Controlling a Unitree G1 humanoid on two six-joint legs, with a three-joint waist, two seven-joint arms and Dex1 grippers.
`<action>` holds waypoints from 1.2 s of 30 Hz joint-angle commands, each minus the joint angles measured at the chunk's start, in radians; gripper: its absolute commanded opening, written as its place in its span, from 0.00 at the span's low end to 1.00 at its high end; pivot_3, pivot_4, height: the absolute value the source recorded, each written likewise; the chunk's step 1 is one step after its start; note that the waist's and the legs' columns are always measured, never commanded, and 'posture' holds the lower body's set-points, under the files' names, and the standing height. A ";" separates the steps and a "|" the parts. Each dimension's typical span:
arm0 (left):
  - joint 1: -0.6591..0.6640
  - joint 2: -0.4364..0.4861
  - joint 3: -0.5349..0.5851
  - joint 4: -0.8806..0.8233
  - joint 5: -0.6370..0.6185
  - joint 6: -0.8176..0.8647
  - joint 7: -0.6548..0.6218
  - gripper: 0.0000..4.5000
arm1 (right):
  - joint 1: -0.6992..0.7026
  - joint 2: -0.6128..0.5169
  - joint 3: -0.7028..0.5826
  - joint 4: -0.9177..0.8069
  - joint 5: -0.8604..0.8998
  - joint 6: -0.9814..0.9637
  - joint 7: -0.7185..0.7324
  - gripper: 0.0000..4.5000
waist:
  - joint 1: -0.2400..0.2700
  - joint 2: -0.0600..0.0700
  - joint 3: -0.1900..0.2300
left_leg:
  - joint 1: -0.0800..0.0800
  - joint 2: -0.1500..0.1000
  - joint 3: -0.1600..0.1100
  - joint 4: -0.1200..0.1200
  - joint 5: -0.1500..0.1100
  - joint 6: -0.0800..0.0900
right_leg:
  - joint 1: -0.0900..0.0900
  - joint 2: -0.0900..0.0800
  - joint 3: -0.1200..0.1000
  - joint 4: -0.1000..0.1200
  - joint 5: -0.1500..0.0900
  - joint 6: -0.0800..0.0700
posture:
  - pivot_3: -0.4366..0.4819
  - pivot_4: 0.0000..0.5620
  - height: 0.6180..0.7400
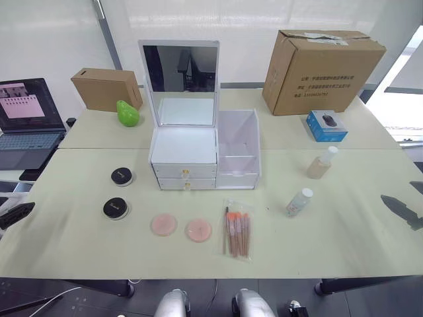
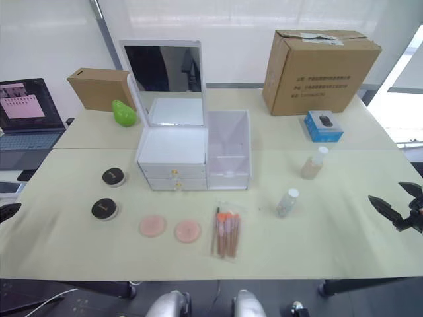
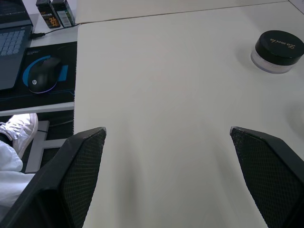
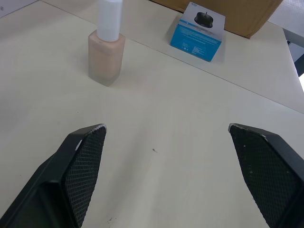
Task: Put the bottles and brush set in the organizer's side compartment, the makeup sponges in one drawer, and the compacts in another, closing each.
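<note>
Nothing sorted yet: both tools, left and right, wide open and empty over the desk; likely next, right takes the nearest bottle.

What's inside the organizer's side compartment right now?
The side compartment looks empty: only its translucent walls and a low inner divider show. Both bottles and the brush set lie out on the table. The compartment's front floor is hidden behind its front wall.

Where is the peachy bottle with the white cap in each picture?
Left eye view: peach bottle stands right of the organizer.
Right eye view: same place.
Right wrist view: ahead of the open right gripper.
Shared landmark: the blue box beyond it.
</note>
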 commanded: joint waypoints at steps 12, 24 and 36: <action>0.043 -0.134 0.020 -0.364 -0.104 0.045 -0.008 1.00 | -0.043 0.092 0.027 -0.320 0.009 0.254 -0.274 0.99 | 0.002 0.000 0.000 | -0.001 0.001 0.000 0.001 0.000 0.000 | 0.000 0.000 0.000 0.001 0.001 -0.002 | 0.48 0.27 1.00; 0.324 -0.352 -0.134 -1.461 -0.399 0.531 0.177 1.00 | -0.385 0.376 0.220 -0.421 -0.100 0.540 -0.772 0.99 | -0.003 0.002 -0.002 | -0.002 0.000 -0.002 0.002 0.000 0.000 | 0.000 0.000 0.002 0.002 0.002 -0.002 | 0.48 0.27 1.00; 0.219 -0.349 -0.229 -1.729 -0.518 0.691 0.331 1.00 | -0.479 0.419 0.260 -0.279 -0.101 0.464 -0.737 0.99 | -0.001 0.001 -0.002 | -0.002 -0.001 -0.003 0.003 0.000 0.000 | 0.001 0.001 0.001 0.001 0.002 -0.002 | 0.48 0.27 1.00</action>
